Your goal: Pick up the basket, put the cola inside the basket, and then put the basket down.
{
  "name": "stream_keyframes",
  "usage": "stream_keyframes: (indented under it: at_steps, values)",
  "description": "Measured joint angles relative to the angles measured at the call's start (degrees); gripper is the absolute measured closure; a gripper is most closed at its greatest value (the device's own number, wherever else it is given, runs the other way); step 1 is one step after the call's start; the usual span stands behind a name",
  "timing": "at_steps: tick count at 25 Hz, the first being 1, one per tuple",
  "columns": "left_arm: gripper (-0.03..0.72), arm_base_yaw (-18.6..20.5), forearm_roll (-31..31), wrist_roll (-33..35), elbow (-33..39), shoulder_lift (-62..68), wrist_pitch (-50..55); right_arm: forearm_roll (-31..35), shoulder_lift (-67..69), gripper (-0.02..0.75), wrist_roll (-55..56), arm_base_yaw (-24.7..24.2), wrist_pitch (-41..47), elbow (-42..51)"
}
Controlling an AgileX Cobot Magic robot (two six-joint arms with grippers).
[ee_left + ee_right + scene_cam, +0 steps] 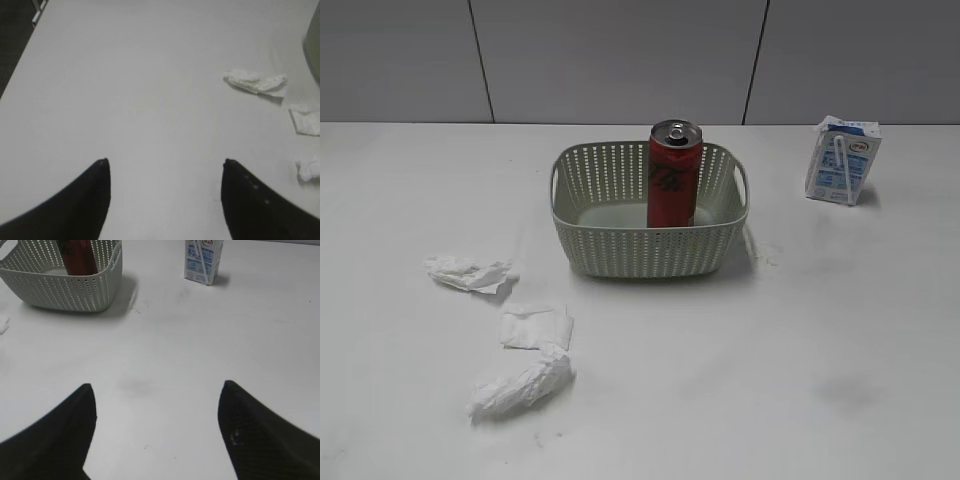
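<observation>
Both grippers, left gripper (165, 165) and right gripper (156, 387), are hanging spread wide, gripping nothing. The cola (674, 175) is standing upright inside the basket (650, 250), which is resting on the table (800, 350). Probably done; arms should be retreating clear of the basket's rim.

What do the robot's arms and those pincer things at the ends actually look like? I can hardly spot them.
Only the pincer tips show, in the wrist views; no arms appear in the exterior view. The left pincer has two black fingers tapering to blunt points, one bearing a row of small dots. The right pincer looks alike: dark, matte, wedge-shaped fingers, with a faint pale scuff. No cables, sleeves or labels are visible.
</observation>
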Motion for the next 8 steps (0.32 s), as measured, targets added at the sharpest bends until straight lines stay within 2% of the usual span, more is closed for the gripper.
stream_keyframes:
  at_steps: [8]
  values:
    - [0.168, 0.0, 0.0, 0.0, 0.0, -9.0, 0.1, 0.8, 0.0, 0.166, 0.1, 0.0, 0.0, 0.0]
